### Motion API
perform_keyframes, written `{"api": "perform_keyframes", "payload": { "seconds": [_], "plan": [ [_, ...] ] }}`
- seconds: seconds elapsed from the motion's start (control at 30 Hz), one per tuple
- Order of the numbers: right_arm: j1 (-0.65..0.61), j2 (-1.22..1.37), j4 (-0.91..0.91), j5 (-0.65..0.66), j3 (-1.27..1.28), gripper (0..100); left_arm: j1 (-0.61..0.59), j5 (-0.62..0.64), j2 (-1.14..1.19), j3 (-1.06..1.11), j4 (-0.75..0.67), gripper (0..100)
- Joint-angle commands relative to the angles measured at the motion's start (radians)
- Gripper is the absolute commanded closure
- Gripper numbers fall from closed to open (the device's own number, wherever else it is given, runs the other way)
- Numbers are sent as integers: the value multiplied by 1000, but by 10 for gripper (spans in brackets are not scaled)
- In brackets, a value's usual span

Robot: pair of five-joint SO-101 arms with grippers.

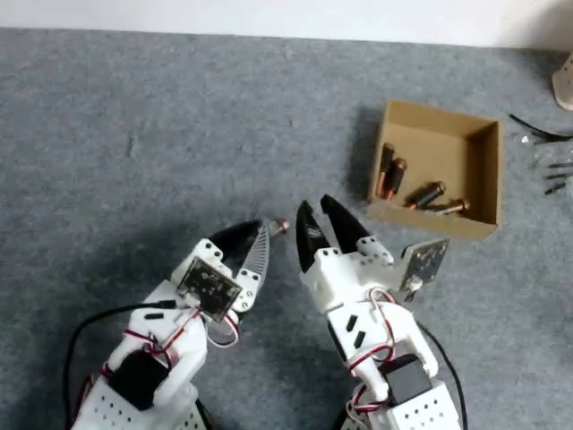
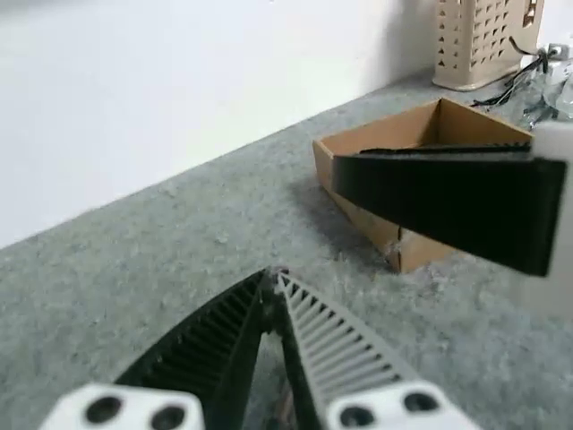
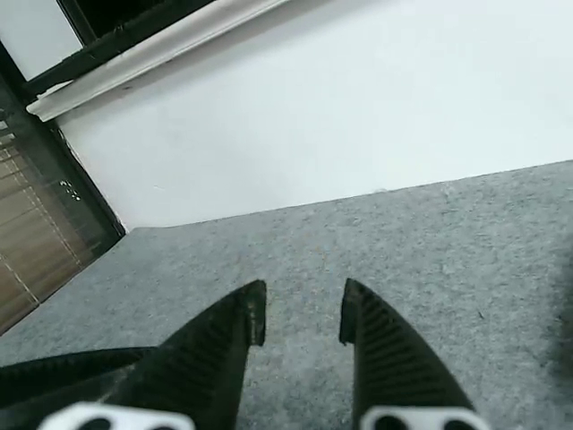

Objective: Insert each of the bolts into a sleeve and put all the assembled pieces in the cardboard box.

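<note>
At 2 o'clock on the grey carpeted table [image 1: 134, 116], the cardboard box [image 1: 430, 221] is set, and four assembled pieces [image 1: 428, 194] are contained in it. Toward 6 o'clock the right gripper [image 1: 319, 215] is seen with its fingers spread and nothing between them. At its 9 o'clock, the left gripper [image 1: 265, 229] is shut on nothing, and a copper-tipped piece [image 1: 281, 227] shows just past the fingertips.

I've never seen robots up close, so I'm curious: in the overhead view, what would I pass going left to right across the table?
left pincer → small metal piece at its tip → right pincer → cardboard box → dark cables
</note>
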Motion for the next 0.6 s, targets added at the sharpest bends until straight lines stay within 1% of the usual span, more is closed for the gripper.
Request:
{"api": "perform_keyframes", "payload": {
  "seconds": [0.0, 0.1, 0.27, 0.33, 0.47, 0.57],
  "plan": [
    [10, -10, -16, 2, -4, 872, -13, 5, -18, -30, -5, 993],
    [10, -7, -18, 2, -2, 872, -81, 3, -16, -28, -5, 993],
    [10, -1, -18, 2, -1, 872, -341, 0, -16, 25, -9, 993],
    [10, -1, -18, 2, -1, 872, -426, 3, -16, 30, -21, 993],
    [2, 1, -16, 9, 2, 872, -464, 5, -15, 97, -109, 991],
    [-68, 2, -15, 98, 30, 872, -466, 0, -15, 143, -161, 991]
  ]
}}
